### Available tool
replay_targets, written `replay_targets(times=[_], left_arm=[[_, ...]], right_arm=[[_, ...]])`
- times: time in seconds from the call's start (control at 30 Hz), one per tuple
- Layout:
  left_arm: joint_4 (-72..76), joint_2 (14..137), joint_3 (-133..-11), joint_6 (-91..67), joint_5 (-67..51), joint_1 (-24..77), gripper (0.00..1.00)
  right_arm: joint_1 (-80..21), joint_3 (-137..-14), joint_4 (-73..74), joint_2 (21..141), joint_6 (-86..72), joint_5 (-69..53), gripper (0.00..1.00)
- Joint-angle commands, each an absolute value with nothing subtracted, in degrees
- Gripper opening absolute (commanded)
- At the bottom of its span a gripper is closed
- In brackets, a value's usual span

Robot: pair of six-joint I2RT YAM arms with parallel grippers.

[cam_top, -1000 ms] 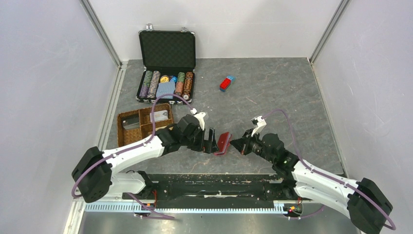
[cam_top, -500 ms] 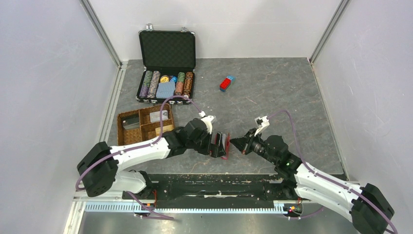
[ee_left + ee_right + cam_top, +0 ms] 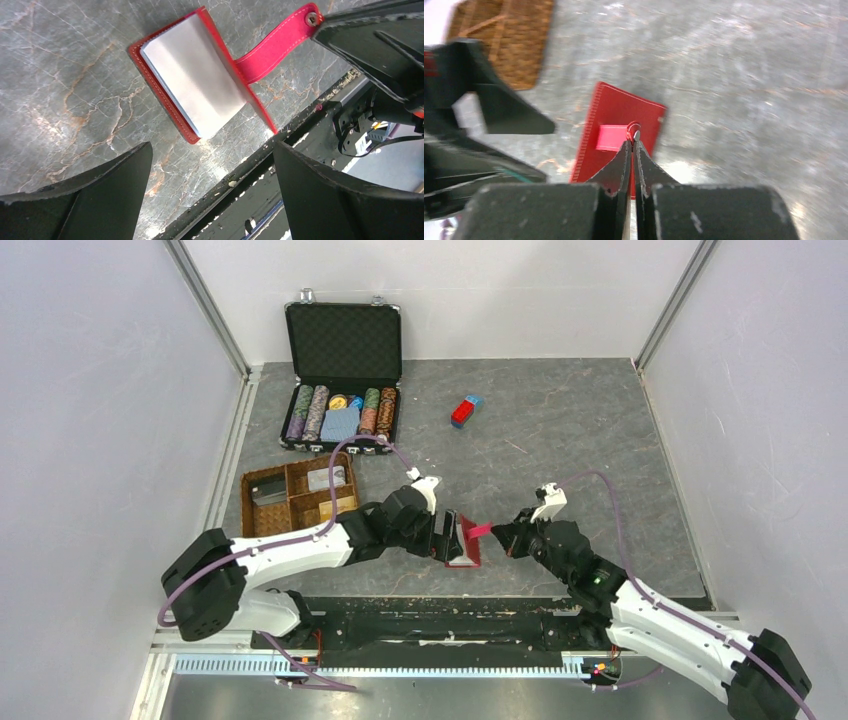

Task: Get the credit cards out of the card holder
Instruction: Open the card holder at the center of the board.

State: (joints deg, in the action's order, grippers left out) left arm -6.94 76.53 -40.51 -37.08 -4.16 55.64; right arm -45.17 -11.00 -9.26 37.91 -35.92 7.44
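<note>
The card holder [image 3: 466, 551] is a small red wallet lying near the table's front edge. In the left wrist view its red border [image 3: 140, 56] frames a pale card face [image 3: 195, 90]; I cannot tell how many credit cards are inside. A red strap [image 3: 275, 50] with a snap runs from it to my right gripper [image 3: 498, 533], which is shut on the strap's end [image 3: 613, 137]. My left gripper [image 3: 450, 537] hangs open just over the holder [image 3: 609, 112], its fingers [image 3: 100, 200] well apart and touching nothing.
An open case of poker chips [image 3: 342, 390] stands at the back left. A wicker tray [image 3: 295, 495] sits behind my left arm. A red-and-blue block [image 3: 466, 410] lies at the back centre. The black front rail [image 3: 450, 605] runs just below the holder.
My left gripper has moved right over the holder. The holder's strap now stretches out to the right in my shut right gripper.
</note>
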Motion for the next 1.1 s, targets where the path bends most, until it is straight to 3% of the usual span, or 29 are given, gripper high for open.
replay_targets(times=[0.0,0.33,0.87,1.07], left_arm=[[-5.1,74.1,-39.2,-40.3,-0.4,55.9,0.95],[-5.6,74.6,-39.3,-40.9,3.8,55.8,0.88],[-2.8,82.3,-43.9,-40.2,2.4,55.7,0.54],[-2.0,88.0,-48.0,-39.3,-1.0,55.8,0.47]], right_arm=[[-45.3,-10.9,2.1,37.4,-34.6,20.3,0.00],[-44.9,-10.7,7.0,40.5,-36.6,25.4,0.00],[-43.5,-9.7,8.6,42.9,-39.9,27.0,0.00],[-43.5,-9.6,8.6,41.8,-39.8,26.6,0.00]])
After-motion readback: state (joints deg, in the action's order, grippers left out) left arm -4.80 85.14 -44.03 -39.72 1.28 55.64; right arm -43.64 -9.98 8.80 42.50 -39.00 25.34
